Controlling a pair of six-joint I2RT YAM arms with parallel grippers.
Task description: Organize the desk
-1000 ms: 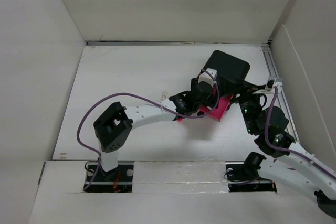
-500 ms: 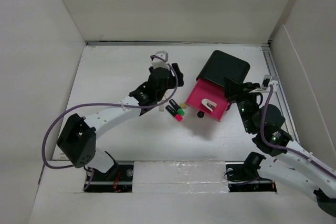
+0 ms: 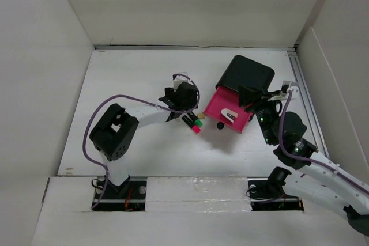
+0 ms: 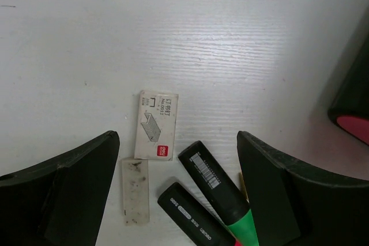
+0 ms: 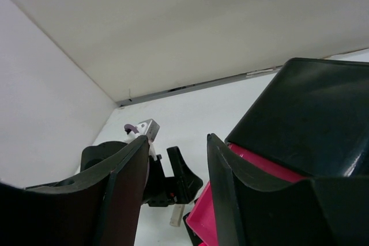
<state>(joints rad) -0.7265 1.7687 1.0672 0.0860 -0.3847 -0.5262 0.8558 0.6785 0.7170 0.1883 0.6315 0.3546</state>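
From above, we see our left gripper (image 3: 177, 101) poised over markers (image 3: 192, 121) on the white desk (image 3: 132, 79) beside the open pink drawer (image 3: 226, 103), likely their home; its wrist view shows jaws spread and empty above a staple box (image 4: 157, 125); in the right wrist view, our right gripper (image 5: 177, 142), parted and empty, sits by the black cabinet (image 5: 300, 113).

Left wrist view: left fingers (image 4: 75, 191) running off bottom edge, bases out of frame. Green-capped marker (image 4: 214, 184) and second black marker (image 4: 185, 216) being cut by same edge, lower ends not showing. Finest print on staple box (image 4: 156, 125) coming out too small to read. Black cabinet (image 4: 353, 84) being clipped at right edge. Right wrist view: right fingers (image 5: 124, 194) blocking lower frame, hiding most of pink drawer (image 5: 202, 223).
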